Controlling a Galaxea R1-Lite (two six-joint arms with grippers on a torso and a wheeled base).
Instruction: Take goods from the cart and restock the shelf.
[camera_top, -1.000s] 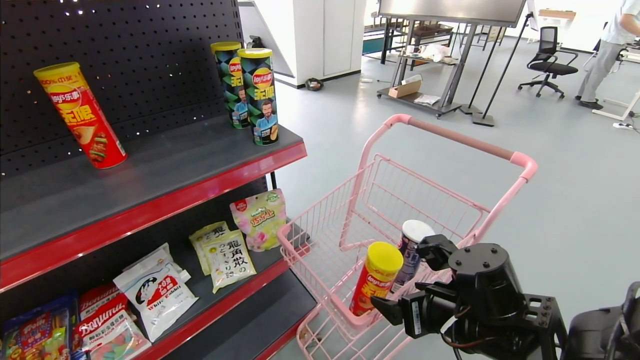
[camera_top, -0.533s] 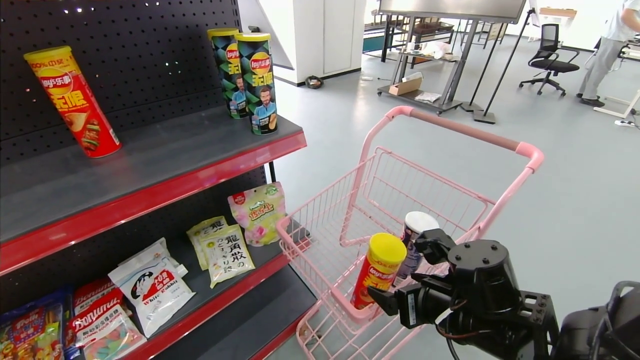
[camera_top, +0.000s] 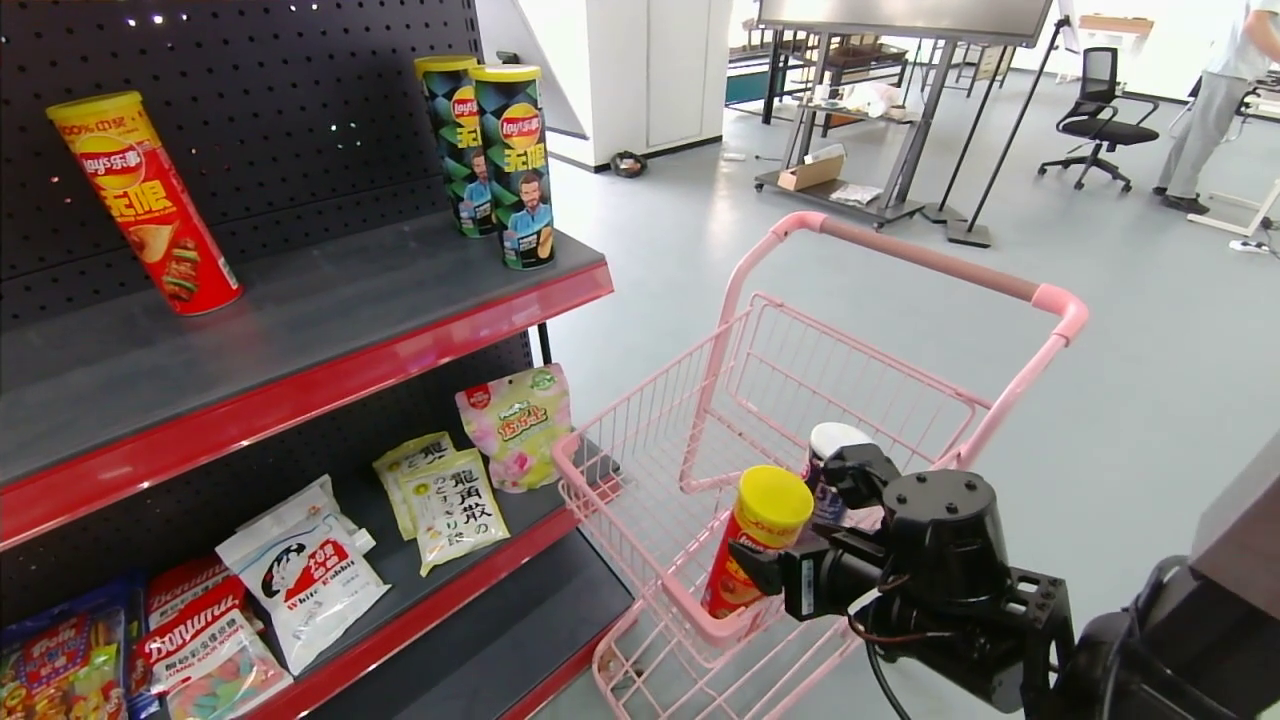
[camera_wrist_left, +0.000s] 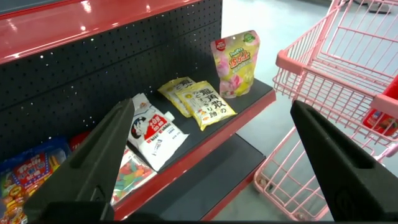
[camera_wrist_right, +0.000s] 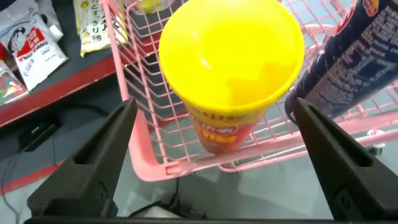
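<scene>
The right gripper (camera_top: 800, 525) stands with its jaws wide apart at the near corner of the pink cart (camera_top: 900, 260), one finger on each side of the yellow-lidded can (camera_top: 755, 545). They seem spread that far so they can close around the tube, and they have no hold on it yet. The left gripper (camera_wrist_left: 211, 104), also spread and empty, hangs low facing the snack bags (camera_wrist_left: 199, 102), out of the way. The shelf (camera_top: 300, 330) has a broad bare stretch on its top board between a lone red can (camera_top: 145, 205) and two green cans (camera_top: 510, 165), likely the slot to fill. The cart sits just beside the shelf end, which keeps the carry short. The yellow-lidded can stands tilted by the cart's near wall, easy to reach, with a dark can (camera_top: 830, 440) just beside it.
</scene>
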